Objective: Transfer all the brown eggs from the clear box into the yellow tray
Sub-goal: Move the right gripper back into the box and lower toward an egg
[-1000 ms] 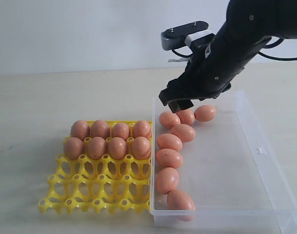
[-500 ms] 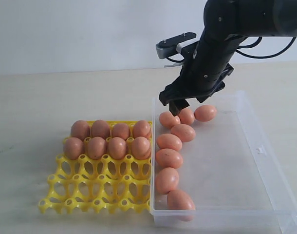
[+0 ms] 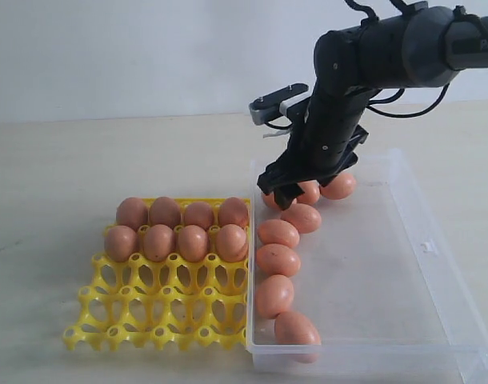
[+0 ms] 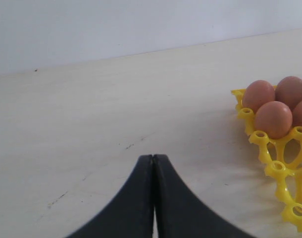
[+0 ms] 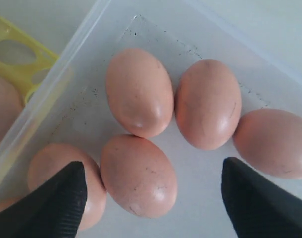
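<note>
Pale beige tabletop [image 3: 84, 160], matte, w/ a few small dark scuffs [image 4: 128, 146] approx. mid-surface. Plain white wall [image 3: 116, 56] meets its far edge, lit evenly.

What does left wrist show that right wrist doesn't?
Left wrist only: the left gripper, shut, over bare table.
Right wrist only: the right gripper, open, above loose eggs in a corner of the box.
Both: part of the tray, and brown eggs.
</note>
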Motion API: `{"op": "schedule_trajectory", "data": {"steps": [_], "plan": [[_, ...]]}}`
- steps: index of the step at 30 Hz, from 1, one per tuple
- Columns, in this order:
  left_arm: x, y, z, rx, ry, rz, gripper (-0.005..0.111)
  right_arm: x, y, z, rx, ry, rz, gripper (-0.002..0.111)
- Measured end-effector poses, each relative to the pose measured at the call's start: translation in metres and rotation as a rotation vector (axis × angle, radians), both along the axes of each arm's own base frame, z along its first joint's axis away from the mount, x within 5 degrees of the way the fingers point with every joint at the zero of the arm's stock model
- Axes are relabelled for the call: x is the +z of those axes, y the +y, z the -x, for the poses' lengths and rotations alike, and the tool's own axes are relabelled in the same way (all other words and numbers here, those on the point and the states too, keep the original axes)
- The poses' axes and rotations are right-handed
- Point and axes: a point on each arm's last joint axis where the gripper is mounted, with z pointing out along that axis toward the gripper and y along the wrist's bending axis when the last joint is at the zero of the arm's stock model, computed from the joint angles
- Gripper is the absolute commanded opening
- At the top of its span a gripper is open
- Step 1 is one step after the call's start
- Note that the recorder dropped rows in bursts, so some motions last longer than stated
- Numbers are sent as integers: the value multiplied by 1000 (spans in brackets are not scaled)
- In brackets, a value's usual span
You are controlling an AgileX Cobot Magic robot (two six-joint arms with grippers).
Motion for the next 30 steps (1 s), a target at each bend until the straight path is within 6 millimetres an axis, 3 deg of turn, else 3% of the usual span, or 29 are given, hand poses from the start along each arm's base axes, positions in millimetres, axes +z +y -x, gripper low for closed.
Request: {"op": "schedule_trajectory", "data": {"steps": [15,24,30], "plan": [[0,0,0,0,0,0,0,-18,4,-6,91,-18,10,71],[0,0,0,0,0,0,0,-18,14,1,190,-14,33,71],[0,0,0,0,0,0,0,-29,12,8,211,7,51,71]]}}
